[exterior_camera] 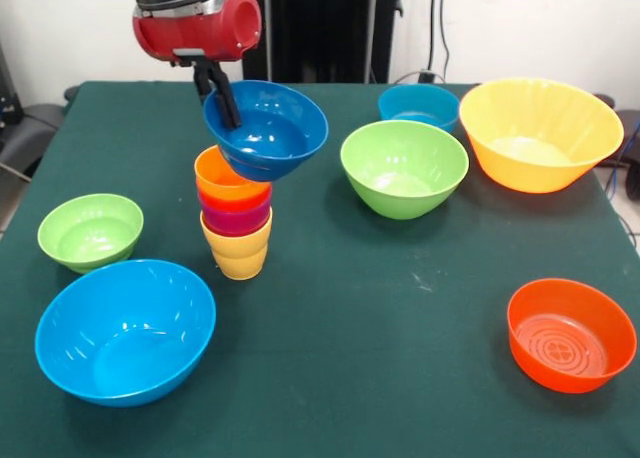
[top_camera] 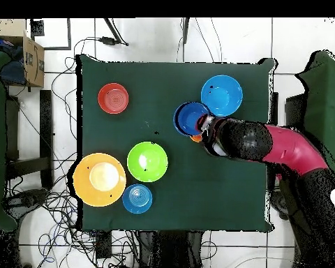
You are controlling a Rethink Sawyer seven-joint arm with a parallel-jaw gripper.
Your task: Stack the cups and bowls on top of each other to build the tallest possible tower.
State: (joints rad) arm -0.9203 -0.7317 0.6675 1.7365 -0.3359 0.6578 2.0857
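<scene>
Gripper (exterior_camera: pixel 224 103) in the upper left is pinched on the dark blue bowl's (exterior_camera: pixel 272 128) rim, tilting it over the tower (exterior_camera: pixel 236 218) for stacking.

1. Table (exterior_camera: pixel 400 308), rectangular, covered in dark green cloth; small pale marks on the cloth toward the middle.
2. Cardboard box (top_camera: pixel 32 59), brown, on the floor off one table corner in the overhead view.
3. Cables (top_camera: pixel 58 209), dark, tangled on the tiled floor (top_camera: pixel 303 35) along two table edges.
4. Black upright panel (exterior_camera: pixel 320 28) behind the table's far edge, front view.
</scene>
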